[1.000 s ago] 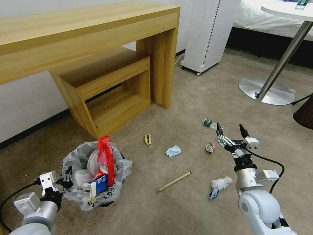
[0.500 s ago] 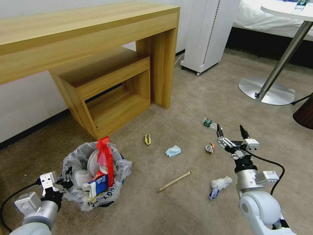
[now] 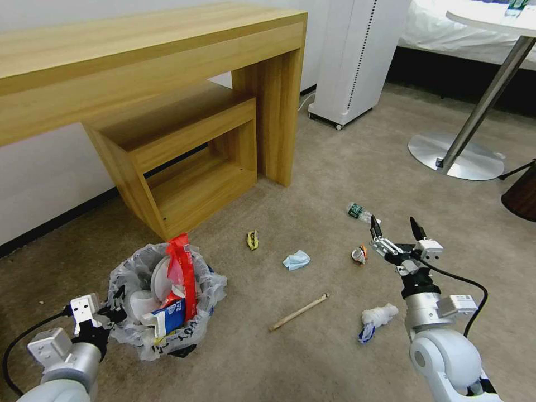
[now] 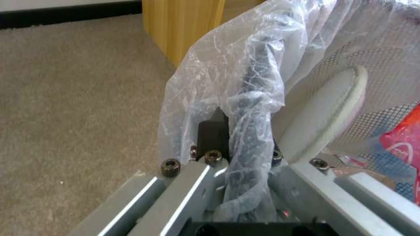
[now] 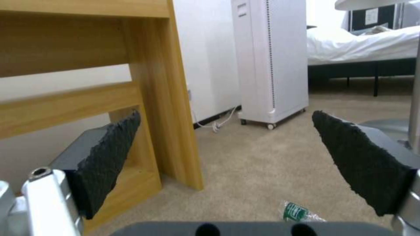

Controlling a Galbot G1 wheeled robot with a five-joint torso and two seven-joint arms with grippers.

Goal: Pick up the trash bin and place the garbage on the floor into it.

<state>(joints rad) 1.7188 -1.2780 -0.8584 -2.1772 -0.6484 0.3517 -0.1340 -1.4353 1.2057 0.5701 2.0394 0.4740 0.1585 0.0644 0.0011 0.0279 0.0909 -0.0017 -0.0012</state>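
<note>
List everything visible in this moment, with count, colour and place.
Black round trash bin with crinkly plastic liner: 1, near-left carpet, full.
Yellow crushed wrapper: 1, mid floor.
Light-blue mask: 1, centre.
Wooden stick: 1, near centre.
Crushed can: 1, beside right gripper.
White crumpled tissue: 1, near right.
Green-labelled clear bottle: 1, farther right.
Wooden desk: 1, left.
White tall appliance: 1, back.
Left gripper: shut on bin rim.
Right gripper: open, above floor.

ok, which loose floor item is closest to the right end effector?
The crushed can, just left of the open right end effector. The green-labelled bottle sits slightly farther; tissue, stick and mask farther.
</note>
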